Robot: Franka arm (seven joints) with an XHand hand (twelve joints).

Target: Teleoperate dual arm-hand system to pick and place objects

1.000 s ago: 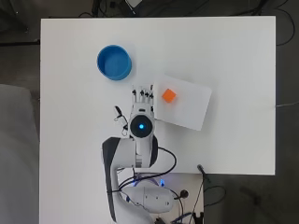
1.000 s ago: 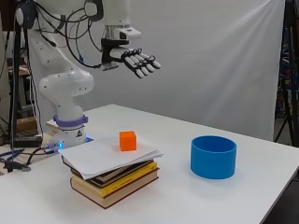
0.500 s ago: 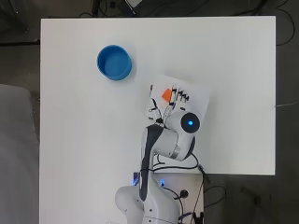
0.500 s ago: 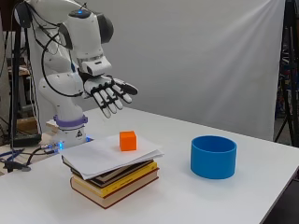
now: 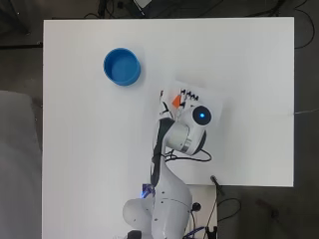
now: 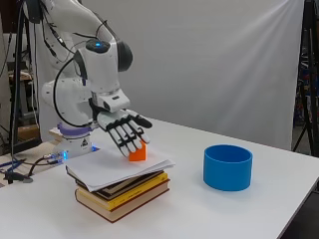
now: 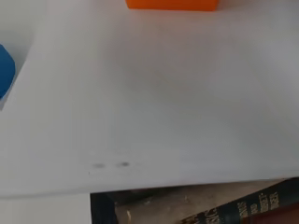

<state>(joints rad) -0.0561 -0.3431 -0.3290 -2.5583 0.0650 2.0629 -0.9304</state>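
Hand [image 6: 123, 133] hovers over the orange cube [image 6: 137, 153], fingers spread and straight; grabbing carelessly could drag the loose paper [image 6: 112, 168] (just resting on books [image 6: 124, 193]) sideways.

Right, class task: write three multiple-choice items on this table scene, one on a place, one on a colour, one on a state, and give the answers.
1. Where does the orange block sit?
A. in the bowl
B. on the paper topping the books
C. on the bare table

2. What colour is the bowl?
A. blue
B. red
C. green

3. How is the hand?
A. curled round the block
B. open, fingers spread above the block
C. inside the bowl

Answers: B, the block rests on the paper over the books; A, the side view shows blue; B, fingers straight.
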